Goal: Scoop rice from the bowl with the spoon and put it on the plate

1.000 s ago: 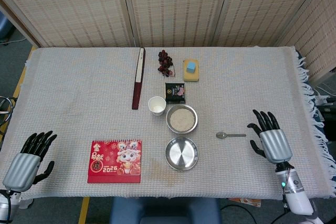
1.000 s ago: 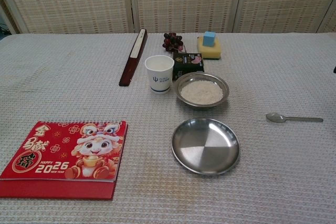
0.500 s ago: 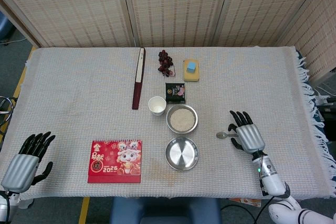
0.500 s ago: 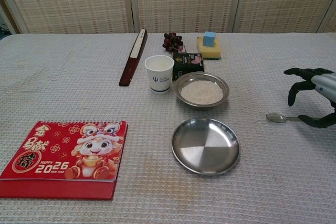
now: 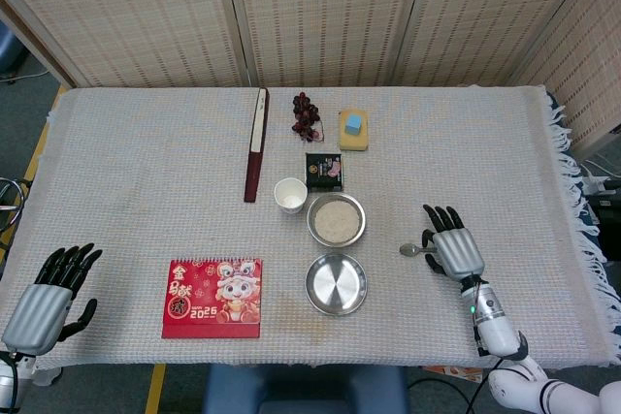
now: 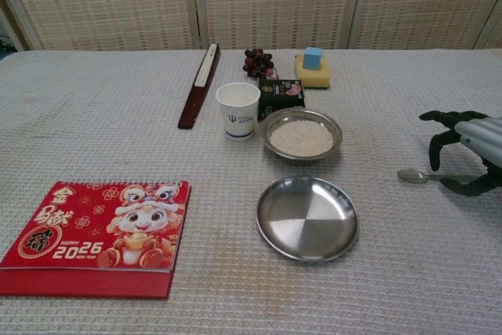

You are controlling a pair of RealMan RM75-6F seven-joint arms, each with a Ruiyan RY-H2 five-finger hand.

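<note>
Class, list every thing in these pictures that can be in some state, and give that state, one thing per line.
bowl: holds rice, upright.
plate: bare, no rice yet.
spoon: lying flat on the cloth, not lifted.
paper cup: upright; contents unclear.
fan: folded shut.
calendar: lying flat, cover up.
right hand: over the spoon's handle, fingers closing around it.
left hand: holds nothing, fingers apart.

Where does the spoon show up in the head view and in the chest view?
Head view: the spoon lies right of centre, its handle under the right hand.
Chest view: the spoon lies at the right edge, its handle running under that hand.
Shared landmark: the rice bowl, to the spoon's left in both.
</note>
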